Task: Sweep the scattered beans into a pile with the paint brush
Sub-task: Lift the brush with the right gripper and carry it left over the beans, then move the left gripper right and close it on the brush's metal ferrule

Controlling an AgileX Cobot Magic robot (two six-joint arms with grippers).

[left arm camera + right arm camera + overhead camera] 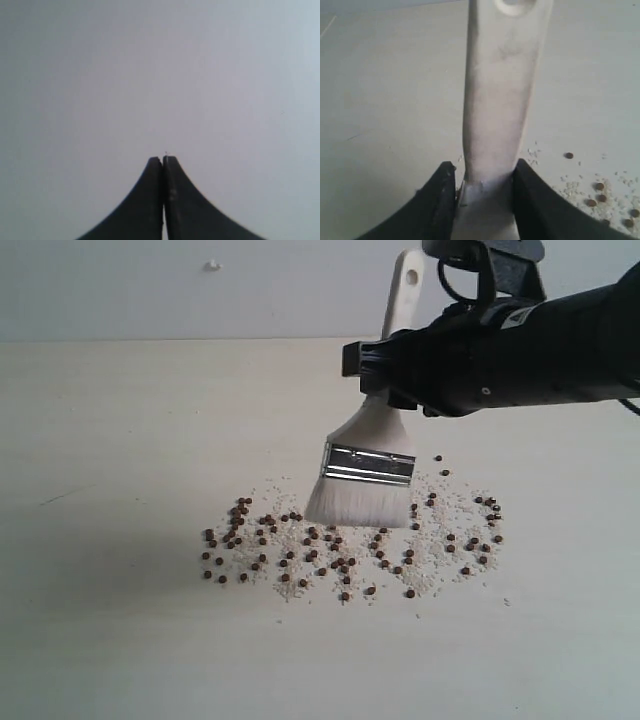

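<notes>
The paint brush [368,455] stands nearly upright over the table, its off-white bristles in the air above the scattered beans [330,555]. My right gripper [390,365] is shut on the pale wooden handle [500,100], above the silver ferrule [367,465]; the handle's hole shows at the top. The dark reddish-brown beans lie spread in a wide band in front of and on both sides of the bristles, mixed with whitish grit; a few beans [597,192] show in the right wrist view. My left gripper [163,159] is shut on nothing, facing a blank pale surface.
The pale wooden table [120,440] stretches around the bean patch. A plain light wall [150,290] runs behind the table's back edge. The right arm's black body [540,340] reaches in from the right above the table.
</notes>
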